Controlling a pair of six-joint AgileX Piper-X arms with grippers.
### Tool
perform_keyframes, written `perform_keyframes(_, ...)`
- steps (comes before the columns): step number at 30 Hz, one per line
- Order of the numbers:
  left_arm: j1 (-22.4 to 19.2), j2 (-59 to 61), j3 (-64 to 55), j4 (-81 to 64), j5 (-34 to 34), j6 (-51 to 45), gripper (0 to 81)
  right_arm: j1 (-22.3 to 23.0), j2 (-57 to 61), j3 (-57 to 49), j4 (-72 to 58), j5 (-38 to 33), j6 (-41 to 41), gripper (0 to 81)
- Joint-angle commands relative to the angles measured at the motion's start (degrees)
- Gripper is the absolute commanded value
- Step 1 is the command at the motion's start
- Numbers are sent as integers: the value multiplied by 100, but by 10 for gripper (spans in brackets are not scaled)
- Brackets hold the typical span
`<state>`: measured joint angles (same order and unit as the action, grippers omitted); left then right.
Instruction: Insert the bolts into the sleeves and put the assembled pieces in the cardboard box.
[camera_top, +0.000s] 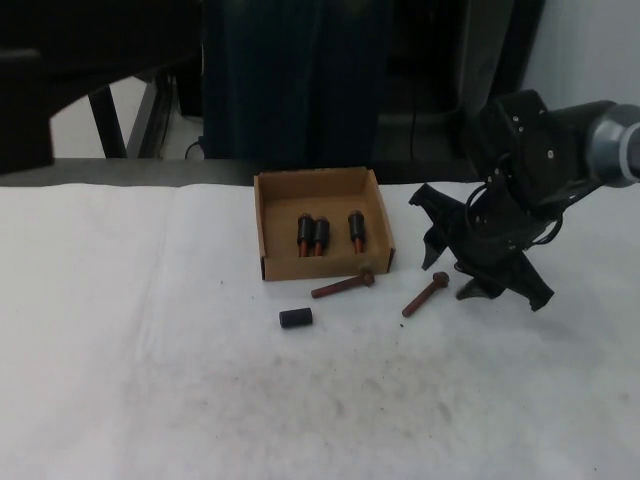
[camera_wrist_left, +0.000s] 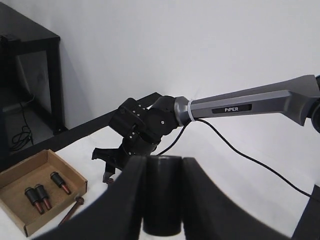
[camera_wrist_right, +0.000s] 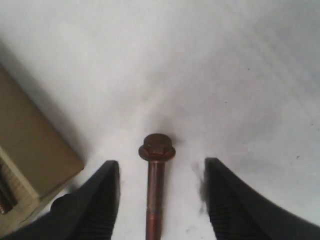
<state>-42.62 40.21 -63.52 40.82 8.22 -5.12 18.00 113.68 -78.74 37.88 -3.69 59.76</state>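
1. A brown bolt (camera_wrist_right: 156, 185) with a six-sided head lies flat on the white desk (camera_top: 150, 350), close to a front corner of the cardboard box (camera_top: 320, 266).
2. The right gripper (camera_wrist_right: 161, 167) hangs low over this bolt. It is wide open, with one finger on each side, and it holds nothing.
3. A second bolt (camera_top: 343, 285) of the same brown lies just in front of the box.
4. A short black sleeve (camera_top: 295, 319) lies on the desk, a bit nearer the camera than the bolts.
5. The left gripper (camera_wrist_left: 161, 170) is up in the air. It is closed tight on another black sleeve (camera_wrist_left: 161, 200), which stands upright between its fingers.
6. In the box lie three finished pieces (camera_top: 320, 236). Each is a black sleeve with a reddish bolt end sticking out.
7. Count: two loose bolts, two loose sleeves, three finished pieces, one box.
8. The desk top is white, with grey smudges near the front.
9. Behind the desk hangs a dark cloth (camera_top: 290, 80), and there is a white wall (camera_wrist_left: 175, 40).
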Motion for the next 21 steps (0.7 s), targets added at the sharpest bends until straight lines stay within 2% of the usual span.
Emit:
perform_keyframes(1,-24,18,7,-153,-92,42,9,36,-2,-73,46,42,70,494)
perform_keyframes(10,-24,32,72,-236,-104,42,9,68,347,-78,19,-334,233,494)
perform_keyframes(17,-24,32,72,-236,-131,42,9,83,419,-128,-124,-260,237,492)
perform_keyframes(21,-24,32,72,-252,-174,42,9,48,448,-128,-123,-338,327,424)
